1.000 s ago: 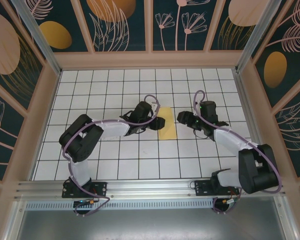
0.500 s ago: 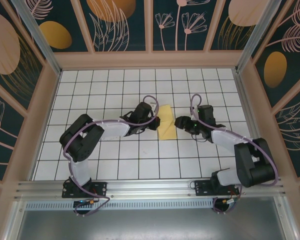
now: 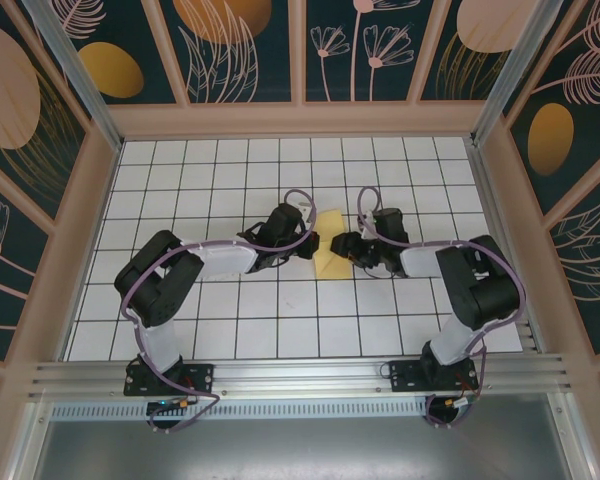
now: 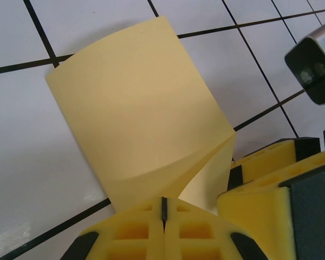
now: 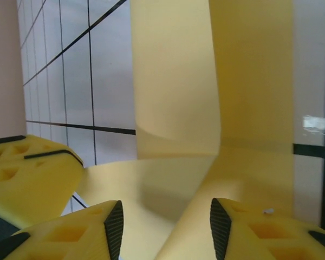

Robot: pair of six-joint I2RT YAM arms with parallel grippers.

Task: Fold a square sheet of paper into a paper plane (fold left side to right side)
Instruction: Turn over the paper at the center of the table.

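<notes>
The square sheet of paper (image 3: 327,262) is plain yellow and lies mid-table, its left part lifted and curling over toward the right (image 4: 135,114). My left gripper (image 3: 311,243) is shut on the paper's left edge, with the sheet rising out of the closed jaws. My right gripper (image 3: 343,247) stands open at the paper's right side, and the curled sheet (image 5: 173,179) runs between its two black pads (image 5: 114,227). The right gripper's yellow fingers (image 4: 271,179) sit just right of my left jaws, nearly touching the paper.
The white grid-tiled table (image 3: 230,180) is boxed in by wooden rails and patterned walls (image 3: 300,118). Both arms reach in from their bases at the near edge (image 3: 170,375). Left gripper fingers (image 5: 27,173) crowd the right wrist view's left side.
The left gripper has shut on the paper's left edge and raised it into a curl. The right arm has swung left up to the paper, its jaws narrowing.
</notes>
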